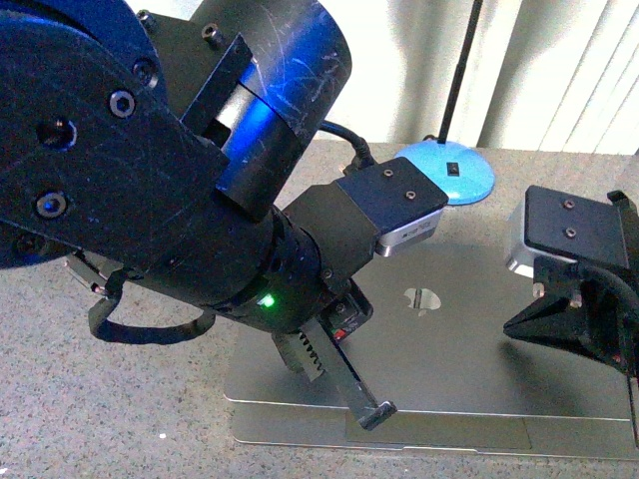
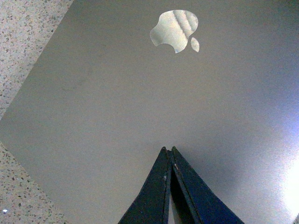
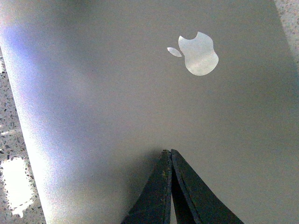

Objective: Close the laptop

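The grey-silver laptop (image 1: 469, 349) lies on the speckled table with its lid down almost flat on the base and the apple logo (image 1: 422, 298) facing up. My left gripper (image 1: 375, 412) is shut and empty, its tip on or just over the lid's front left part. In the left wrist view the shut gripper (image 2: 169, 150) points at the lid (image 2: 117, 102) below the logo. My right gripper (image 1: 574, 319) is shut and empty over the lid's right side. In the right wrist view it (image 3: 167, 152) points at the lid (image 3: 117, 93). Keys and screen are hidden.
A blue lamp base (image 1: 454, 170) with a black pole stands behind the laptop. White curtains hang at the back. My large left arm (image 1: 150, 160) fills the left of the front view. Speckled tabletop (image 1: 100, 399) surrounds the laptop.
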### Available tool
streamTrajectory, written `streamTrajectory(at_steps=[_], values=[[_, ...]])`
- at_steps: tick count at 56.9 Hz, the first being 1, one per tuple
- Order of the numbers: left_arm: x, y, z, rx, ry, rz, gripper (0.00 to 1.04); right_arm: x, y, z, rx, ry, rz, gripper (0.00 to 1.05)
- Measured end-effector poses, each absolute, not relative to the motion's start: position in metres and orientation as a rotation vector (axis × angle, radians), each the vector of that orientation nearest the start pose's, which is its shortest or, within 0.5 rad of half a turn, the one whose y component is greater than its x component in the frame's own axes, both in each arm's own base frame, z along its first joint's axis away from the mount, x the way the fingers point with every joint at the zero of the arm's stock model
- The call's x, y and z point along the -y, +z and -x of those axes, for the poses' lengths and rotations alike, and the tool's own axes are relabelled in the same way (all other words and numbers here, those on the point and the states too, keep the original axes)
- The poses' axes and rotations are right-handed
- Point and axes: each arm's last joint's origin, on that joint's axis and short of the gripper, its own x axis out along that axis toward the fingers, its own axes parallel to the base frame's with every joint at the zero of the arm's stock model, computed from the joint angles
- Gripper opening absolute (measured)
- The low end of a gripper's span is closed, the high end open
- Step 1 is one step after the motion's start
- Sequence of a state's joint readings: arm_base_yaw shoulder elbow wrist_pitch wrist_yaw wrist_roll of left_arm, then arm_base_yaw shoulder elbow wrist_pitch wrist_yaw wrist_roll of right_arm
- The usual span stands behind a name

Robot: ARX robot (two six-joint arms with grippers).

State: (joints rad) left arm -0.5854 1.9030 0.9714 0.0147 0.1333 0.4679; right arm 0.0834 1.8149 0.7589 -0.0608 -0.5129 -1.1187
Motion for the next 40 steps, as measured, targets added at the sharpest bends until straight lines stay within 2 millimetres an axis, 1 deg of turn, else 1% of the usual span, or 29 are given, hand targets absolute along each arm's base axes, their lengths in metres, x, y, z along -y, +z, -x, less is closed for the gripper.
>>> streamTrajectory(at_steps=[11, 29, 40], values=[[0.200, 0.104, -0.293, -0.752, -0.876, -0.605, 0.04, -0.042, 0.084, -0.293, -0.689, 1.060, 0.723, 0.03], [0.194, 0.078, -0.284, -0.800, -0.882, -0.551, 0.04, -0.048, 0.072, -0.288, -0.727, 1.072, 0.693, 0.03], [0.190, 0.075, -0.286, -0.806, -0.864, -0.481, 0.04, -0.048, 0.071, -0.288, -0.734, 1.057, 0.662, 0.03]])
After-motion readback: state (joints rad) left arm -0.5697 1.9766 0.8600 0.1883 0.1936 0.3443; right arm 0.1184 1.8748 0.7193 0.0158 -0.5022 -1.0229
